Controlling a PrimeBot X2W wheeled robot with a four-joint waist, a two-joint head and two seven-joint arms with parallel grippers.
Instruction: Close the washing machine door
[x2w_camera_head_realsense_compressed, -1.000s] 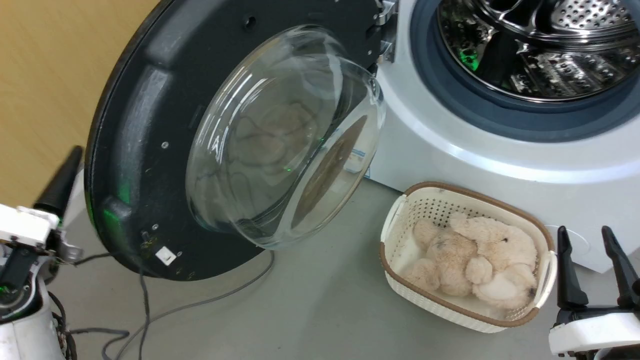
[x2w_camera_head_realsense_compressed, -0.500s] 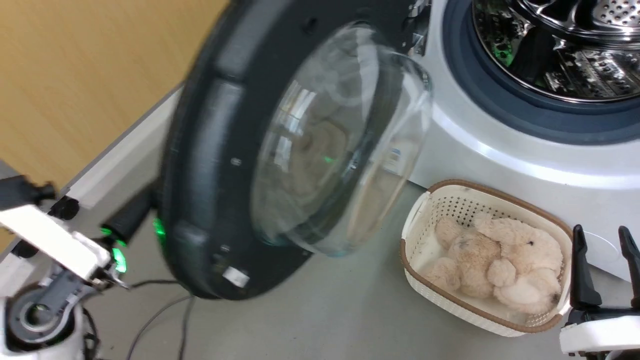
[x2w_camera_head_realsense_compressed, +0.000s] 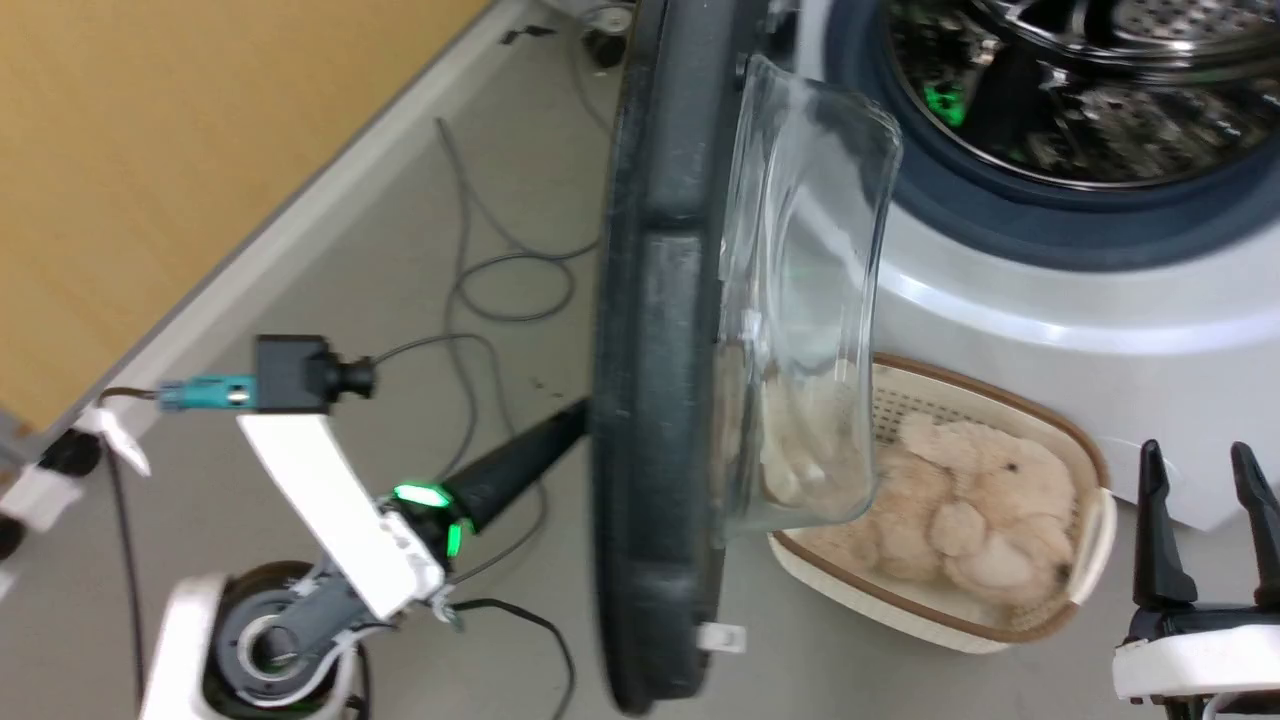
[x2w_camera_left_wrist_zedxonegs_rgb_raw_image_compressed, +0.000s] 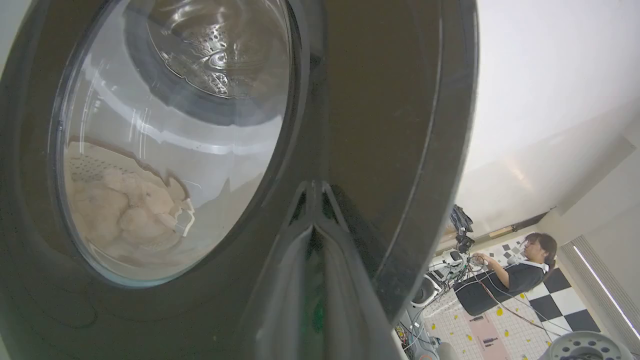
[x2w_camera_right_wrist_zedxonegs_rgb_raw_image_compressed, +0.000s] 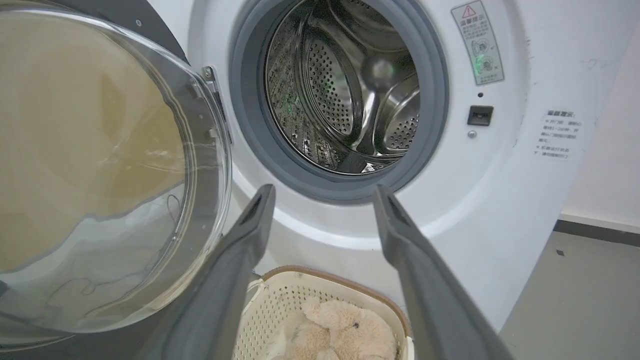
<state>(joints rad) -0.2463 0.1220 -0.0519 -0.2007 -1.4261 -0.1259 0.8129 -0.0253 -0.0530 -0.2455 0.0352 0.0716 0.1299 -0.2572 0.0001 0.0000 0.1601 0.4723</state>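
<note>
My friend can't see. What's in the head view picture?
A big black round door with a bulging glass window stands half open, edge-on, beside a white washing machine with its drum showing. The left tool, shut, touches the door's outer side. A basket with a stuffed toy sits on the floor.
</note>
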